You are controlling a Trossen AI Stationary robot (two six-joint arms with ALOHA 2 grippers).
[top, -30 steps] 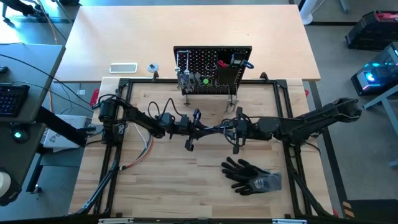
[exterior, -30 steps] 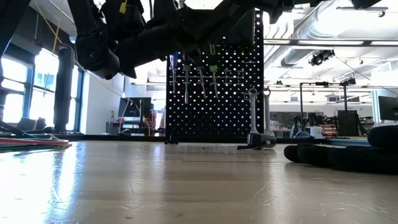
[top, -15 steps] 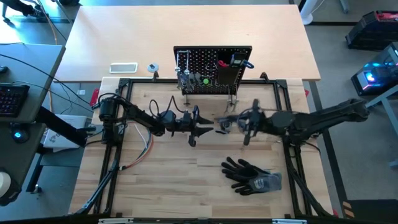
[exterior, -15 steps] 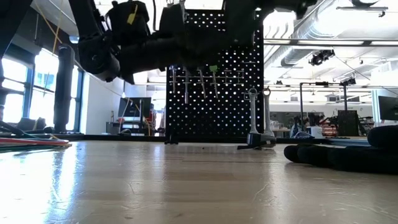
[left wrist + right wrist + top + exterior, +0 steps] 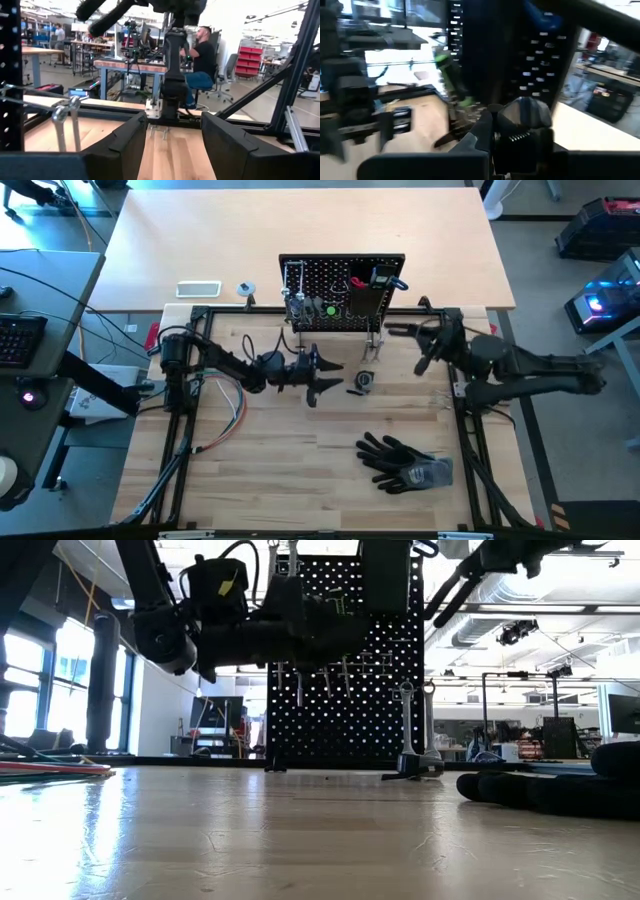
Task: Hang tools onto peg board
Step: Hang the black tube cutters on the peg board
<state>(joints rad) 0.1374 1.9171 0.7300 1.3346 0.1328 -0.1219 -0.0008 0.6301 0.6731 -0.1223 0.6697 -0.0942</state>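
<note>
Finding the peg board upright at the far middle of the wooden worktop. Carries the tools on its front: silver wrenches toward its left side, a green-handled driver just beside them, and red and blue handles up by the black bin on its right half. Shows in the low view as a dark perforated panel with the hung shafts pointing down. Leaves one small dark-and-silver item lying flat on the worktop just in front of the board's right side, touching neither gripper; too small to say what kind.

Nearest to that item, the left gripper, coming in from the left and held above the worktop in front of the board. Fingers spread well apart, with only bare wood between them in the left wrist view. Holds nothing.

Off the board's right end, the right gripper, on an arm set over by the right rail. Cannot tell whether its fingers are apart or together; right wrist view too smeared, giving only dark perforated panel and a green handle close ahead.

On the near right of the worktop, well apart from both grippers, black gloves. By the left rail, a loose bundle of coloured wires. On the pale table behind the board, a white flat slab and a small round roll. Beyond, in the left wrist view, a person seated at a bench.
</note>
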